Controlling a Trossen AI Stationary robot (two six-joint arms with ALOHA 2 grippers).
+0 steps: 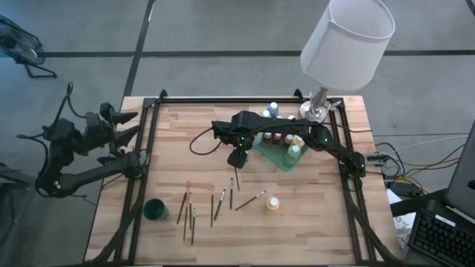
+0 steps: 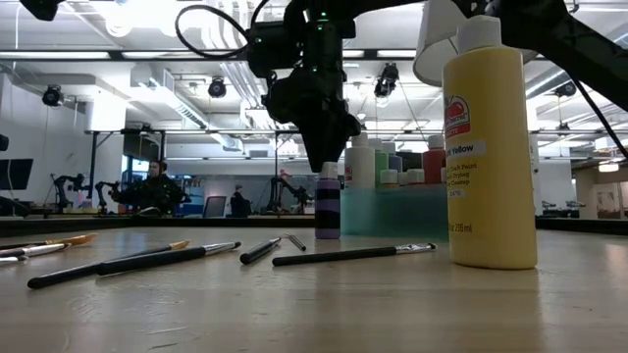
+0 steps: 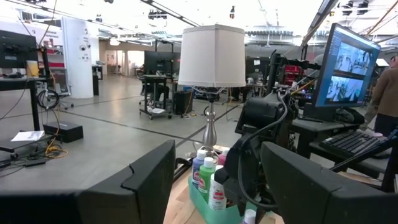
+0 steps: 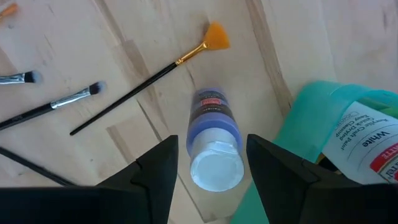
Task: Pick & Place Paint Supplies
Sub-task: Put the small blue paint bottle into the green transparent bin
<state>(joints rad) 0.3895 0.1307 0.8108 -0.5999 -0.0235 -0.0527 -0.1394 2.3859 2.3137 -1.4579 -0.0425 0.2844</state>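
A purple paint bottle [image 4: 214, 134] with a white cap stands upright on the wooden table, just left of the translucent green tray [image 1: 276, 157]. My right gripper [image 4: 211, 177] is open and hovers right above it, one finger on either side of the cap, with gaps showing on both sides. In the low view the right gripper [image 2: 327, 157] hangs just over the purple bottle [image 2: 327, 204]. A yellow bottle [image 1: 273, 203] stands alone nearer the front. Several brushes [image 1: 215, 204] lie flat on the table. My left gripper [image 3: 217, 186] is open and waits beyond the table's left edge [image 1: 128, 126].
The tray holds several upright bottles [image 1: 282, 138], and a white one [image 4: 367, 134] lies beside my right finger. A fan brush [image 4: 214, 36] lies just past the purple bottle. A dark green cup [image 1: 155, 210] stands front left. A lamp [image 1: 345, 44] rises at the far right corner.
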